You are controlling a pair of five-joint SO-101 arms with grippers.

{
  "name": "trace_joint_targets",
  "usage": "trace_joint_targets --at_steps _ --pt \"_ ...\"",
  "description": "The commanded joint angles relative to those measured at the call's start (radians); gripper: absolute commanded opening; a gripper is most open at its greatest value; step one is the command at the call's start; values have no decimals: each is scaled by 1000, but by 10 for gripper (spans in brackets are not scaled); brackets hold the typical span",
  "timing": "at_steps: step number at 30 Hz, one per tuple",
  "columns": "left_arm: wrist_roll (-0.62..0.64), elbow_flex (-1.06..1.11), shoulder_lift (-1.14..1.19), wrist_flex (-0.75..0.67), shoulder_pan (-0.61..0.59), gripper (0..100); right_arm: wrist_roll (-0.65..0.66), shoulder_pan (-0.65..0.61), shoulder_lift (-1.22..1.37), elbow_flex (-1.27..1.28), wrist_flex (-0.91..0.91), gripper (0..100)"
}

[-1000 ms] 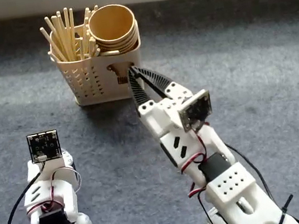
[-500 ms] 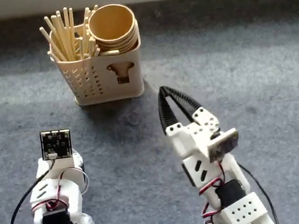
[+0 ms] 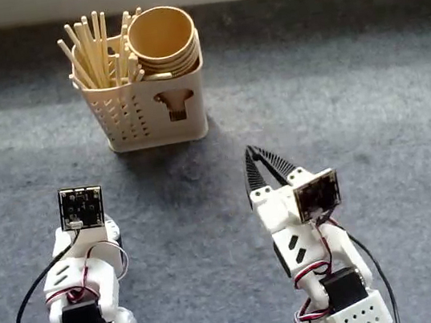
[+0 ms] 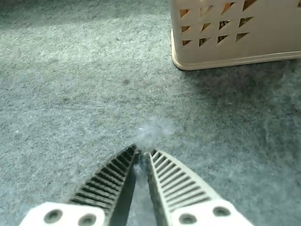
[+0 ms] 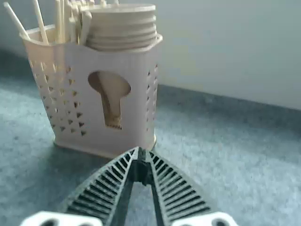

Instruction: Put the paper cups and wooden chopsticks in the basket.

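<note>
High view: the basket [image 3: 152,114] stands at the far side of the grey carpet [image 3: 367,90]; the paper cups [image 3: 164,37] sit nested in its right half; the wooden chopsticks [image 3: 93,46] stand on end in its left half, long axis near upright, fanned a little. The right gripper [image 3: 250,156] lies well apart from the basket on the near side, its tips met, pointing toward the basket's right corner. The left arm [image 3: 80,263] sits folded low and farther off, so the right one is the nearer.

Left wrist view: the left gripper [image 4: 142,154] has its fingers drawn together with nothing between them; the basket's lower corner [image 4: 235,42] lies ahead, off the line of the tips.

Right wrist view: the right gripper [image 5: 140,153] is closed and empty; the basket [image 5: 103,94] stands straight ahead with the cups [image 5: 121,26] and chopsticks [image 5: 59,16] inside. I judge the loading done, and the coming move draws the right arm back, away from the basket.
</note>
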Motion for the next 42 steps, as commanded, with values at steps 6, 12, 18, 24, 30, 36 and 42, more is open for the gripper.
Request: trace_joint_targets --at_steps 6,12,18,24,30,36,42 --pt "-9 19 -15 14 16 17 -8 10 -18 153 409 8" --pt "-9 19 -15 14 16 16 -46 10 -18 153 584 6" --pt "-9 19 -15 12 16 15 -218 5 -10 153 682 5" --pt "-9 19 -15 17 44 17 -152 12 -12 153 727 5" --pt "-9 19 -15 209 163 17 -100 12 -18 153 796 5" --pt "-9 19 -15 310 177 17 -100 10 -18 153 791 5" --pt "-9 19 -15 371 177 16 -100 7 -18 153 791 5"
